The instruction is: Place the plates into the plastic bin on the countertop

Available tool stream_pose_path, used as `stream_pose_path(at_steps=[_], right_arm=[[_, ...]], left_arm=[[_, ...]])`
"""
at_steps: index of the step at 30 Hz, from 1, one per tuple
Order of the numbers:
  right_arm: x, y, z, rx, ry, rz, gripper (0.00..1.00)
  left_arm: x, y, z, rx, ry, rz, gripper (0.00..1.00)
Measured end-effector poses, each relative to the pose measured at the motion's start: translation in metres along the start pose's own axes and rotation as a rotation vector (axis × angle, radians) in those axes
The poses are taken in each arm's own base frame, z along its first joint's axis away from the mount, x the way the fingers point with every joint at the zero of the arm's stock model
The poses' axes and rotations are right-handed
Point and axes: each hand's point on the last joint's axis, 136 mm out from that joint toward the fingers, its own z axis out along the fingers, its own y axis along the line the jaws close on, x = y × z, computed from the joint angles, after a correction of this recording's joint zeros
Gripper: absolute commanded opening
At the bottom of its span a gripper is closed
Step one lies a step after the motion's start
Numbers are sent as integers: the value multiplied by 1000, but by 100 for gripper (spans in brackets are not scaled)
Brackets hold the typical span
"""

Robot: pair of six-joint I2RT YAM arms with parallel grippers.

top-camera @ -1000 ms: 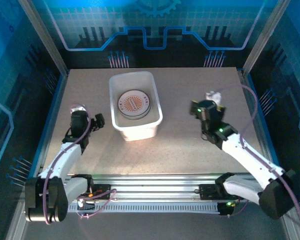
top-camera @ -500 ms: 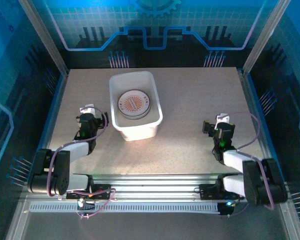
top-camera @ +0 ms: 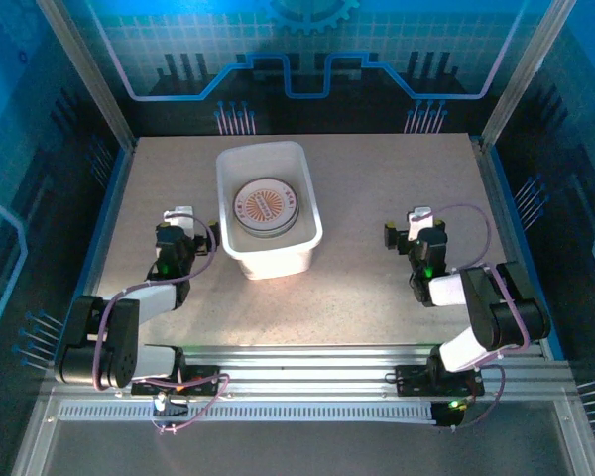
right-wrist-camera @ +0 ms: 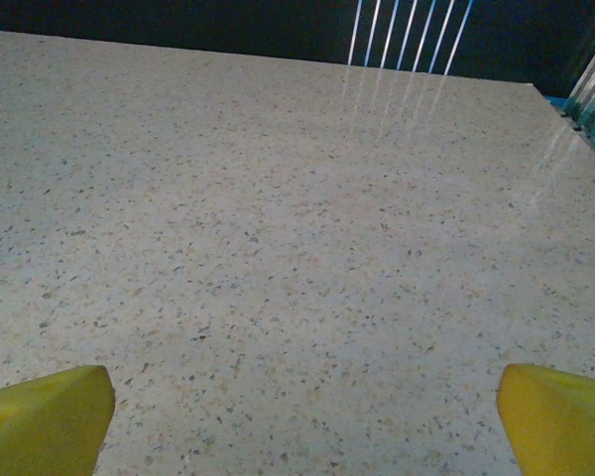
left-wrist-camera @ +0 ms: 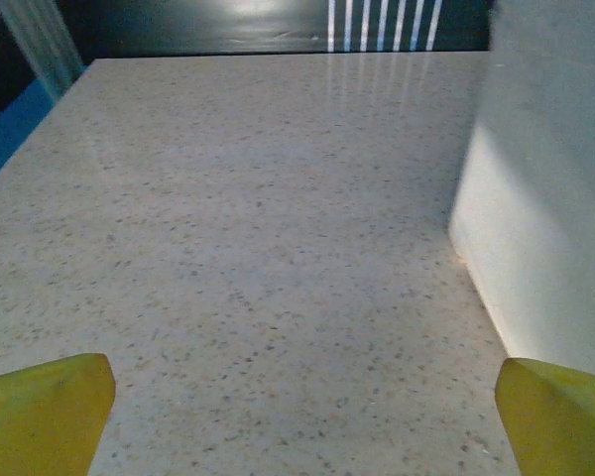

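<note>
Top external view: plates [top-camera: 265, 203] lay stacked inside the plastic bin [top-camera: 275, 260], long axis running away from the arms. Left jaws, wide and empty, sat just beside its left wall; right jaws, equally wide, well apart across the tabletop [top-camera: 377, 178].

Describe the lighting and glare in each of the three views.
Top external: blue cast on the walls, a brighter patch on the countertop in front of the plastic bin. Left wrist: bright patch low on the bin wall, streaky glare at the far edge. Right wrist: same streaky glare.
</note>
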Motion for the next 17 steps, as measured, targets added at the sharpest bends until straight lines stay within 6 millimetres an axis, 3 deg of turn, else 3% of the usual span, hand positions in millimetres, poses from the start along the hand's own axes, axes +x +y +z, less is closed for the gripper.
stream_pose_path(at_steps=[4,7,11,17], right_arm=[[0,1,0,-3,1,-13,100],[0,2,0,-3,1,-14,100],[-1,2,0,-3,-1,-14,100],[-3,1,2,-2,0,-13,100]], left_arm=[[-3,-13,0,60,-23,-11,99],[3,-27,14,90,-14,1,99],[26,-23,24,70,21,-6,99],[20,-19,26,45,-1,-28,99]])
